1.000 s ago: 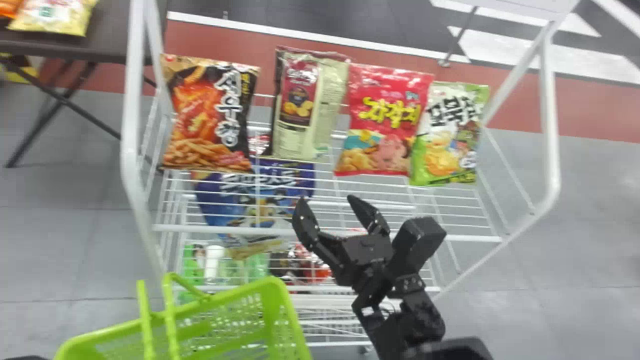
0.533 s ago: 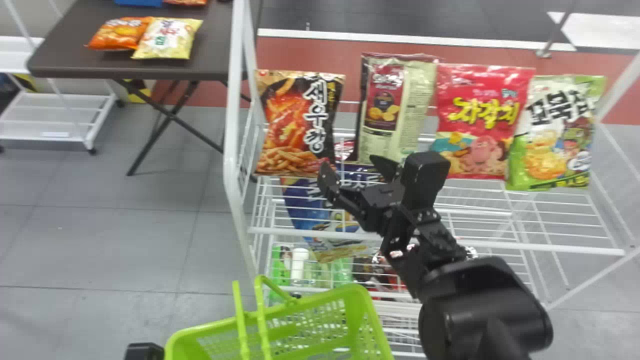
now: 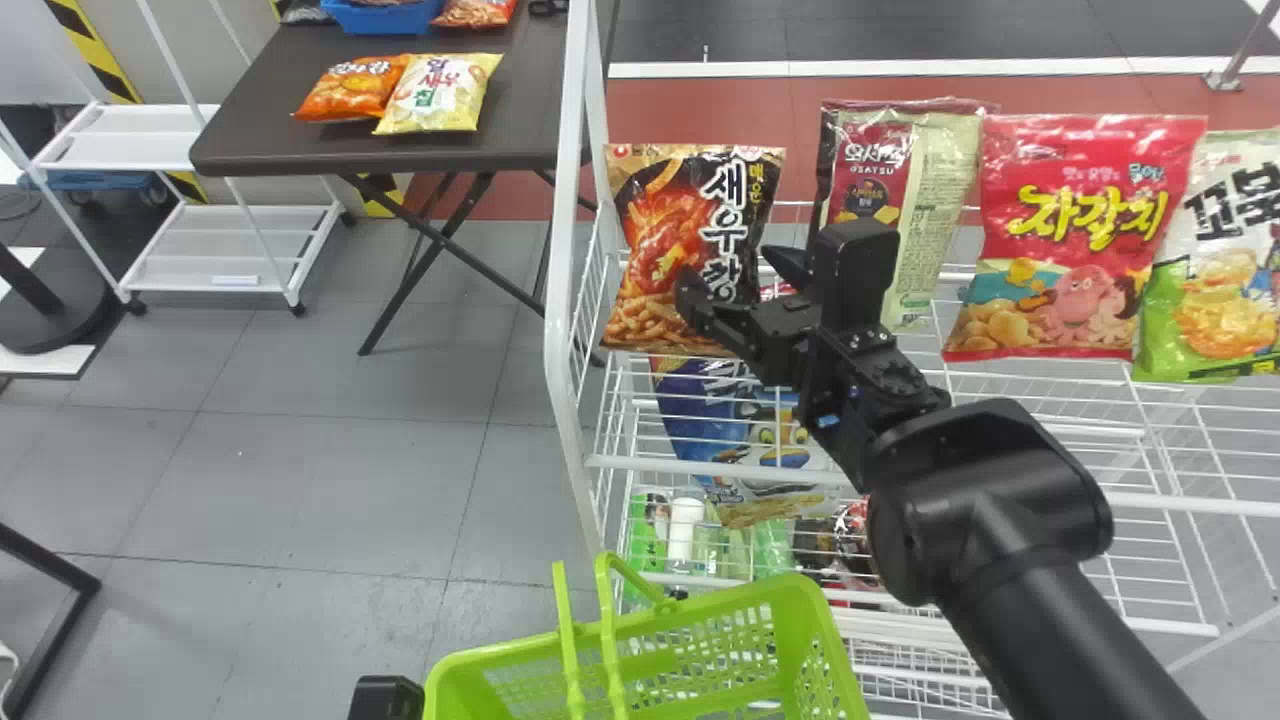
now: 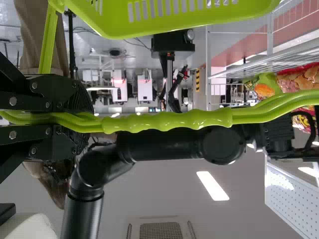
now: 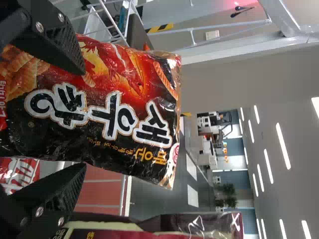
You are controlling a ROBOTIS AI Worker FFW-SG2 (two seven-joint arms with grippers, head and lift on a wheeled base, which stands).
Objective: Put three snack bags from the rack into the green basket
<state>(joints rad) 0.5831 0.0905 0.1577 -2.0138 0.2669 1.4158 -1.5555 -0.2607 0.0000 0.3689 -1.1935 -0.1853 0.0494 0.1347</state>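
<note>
Patience: my right gripper [image 5: 82, 119], fingers parted, faces the black bag [image 3: 650, 220] near the left edge of the rack [image 3: 560, 340]; I should straddle it squarely (foil may slip) before squeezing.

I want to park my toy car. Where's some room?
On the dark table, right of the yellow bag. Also on the rack's shelf, between the red bag and front rail. The shelf's back is crowded: red bag and green bag overlap.

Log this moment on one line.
right gripper: open at black-and-orange snack bag | bag: on rack, ungripped | left gripper: shut on handle of green basket | next: likely grip bag
</note>
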